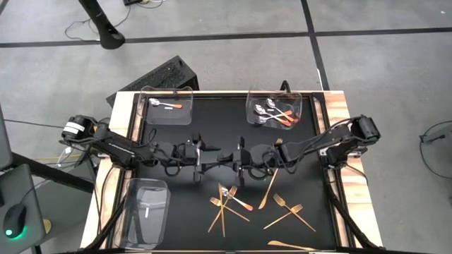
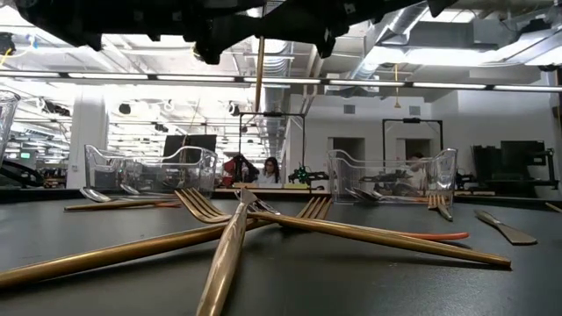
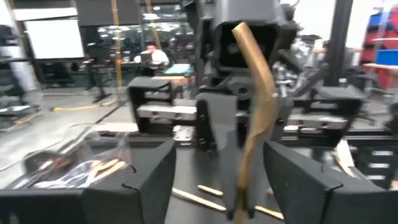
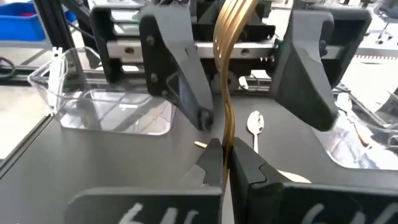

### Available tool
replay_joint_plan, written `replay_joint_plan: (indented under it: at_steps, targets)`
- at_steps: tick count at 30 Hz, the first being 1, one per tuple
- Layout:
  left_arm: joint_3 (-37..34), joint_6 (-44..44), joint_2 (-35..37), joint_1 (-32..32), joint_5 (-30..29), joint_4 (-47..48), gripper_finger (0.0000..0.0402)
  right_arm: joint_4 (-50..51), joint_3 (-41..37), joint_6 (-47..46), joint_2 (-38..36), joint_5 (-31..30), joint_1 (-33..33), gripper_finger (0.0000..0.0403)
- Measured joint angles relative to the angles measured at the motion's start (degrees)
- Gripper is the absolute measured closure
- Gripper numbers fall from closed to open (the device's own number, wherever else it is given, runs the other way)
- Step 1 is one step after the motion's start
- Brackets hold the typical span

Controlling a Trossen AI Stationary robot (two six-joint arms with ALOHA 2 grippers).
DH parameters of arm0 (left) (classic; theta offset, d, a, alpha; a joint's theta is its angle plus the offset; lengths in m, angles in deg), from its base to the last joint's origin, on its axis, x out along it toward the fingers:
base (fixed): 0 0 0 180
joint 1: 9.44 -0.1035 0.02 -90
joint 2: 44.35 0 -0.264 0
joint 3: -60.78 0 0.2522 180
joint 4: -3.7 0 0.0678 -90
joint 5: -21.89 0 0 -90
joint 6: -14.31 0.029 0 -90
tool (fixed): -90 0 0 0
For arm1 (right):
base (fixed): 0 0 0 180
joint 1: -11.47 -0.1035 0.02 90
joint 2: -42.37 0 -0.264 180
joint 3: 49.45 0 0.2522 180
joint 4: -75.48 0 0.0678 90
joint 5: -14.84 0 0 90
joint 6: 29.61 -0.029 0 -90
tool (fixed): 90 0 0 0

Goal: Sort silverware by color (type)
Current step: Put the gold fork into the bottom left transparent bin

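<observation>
A gold fork (image 4: 227, 81) stands roughly upright in mid-air over the table's middle, tines up. Its handle (image 2: 259, 79) hangs below the grippers in the low view. My right gripper (image 4: 225, 155) reaches in from the table's right (image 1: 240, 159) and is shut on the fork. My left gripper (image 3: 224, 183) faces it from the left (image 1: 200, 159), open, with one finger on either side of the fork (image 3: 258, 106) and touching nothing. More silverware lies on the near half of the table: gold forks and knives (image 1: 226, 206) and an orange-handled spoon (image 1: 239, 201). My right gripper pinches the fork's stem just below the tines (image 4: 226, 134) between its two fingertips. The fingers come nearly level from the table's right side and lie across the fork. The fork is lifted clear of the table, tines up and handle hanging down.
A clear tray at the far left (image 1: 166, 106) holds one spoon. Another tray at the far right (image 1: 274, 109) holds several orange-handled spoons, and a third tray (image 1: 145, 212) stands at the near left. Loose gold pieces (image 1: 289, 212) lie at the near right and one (image 1: 293, 245) by the near edge.
</observation>
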Motion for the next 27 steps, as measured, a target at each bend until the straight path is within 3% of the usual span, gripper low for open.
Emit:
replay_joint_plan:
  at_steps: [11, 27]
  targets:
    - [0.02, -0.48, 0.0, -0.07, 1.12, -2.18, 0.0249, -0.84, 0.01, 1.22, 0.0, 0.0, 0.0, 0.0388]
    - [1.24, 0.8, -0.02, -0.2, 1.71, -2.57, 0.0255, -1.98, 0.01, 1.32, 0.0, 0.04, 0.0, 0.0388]
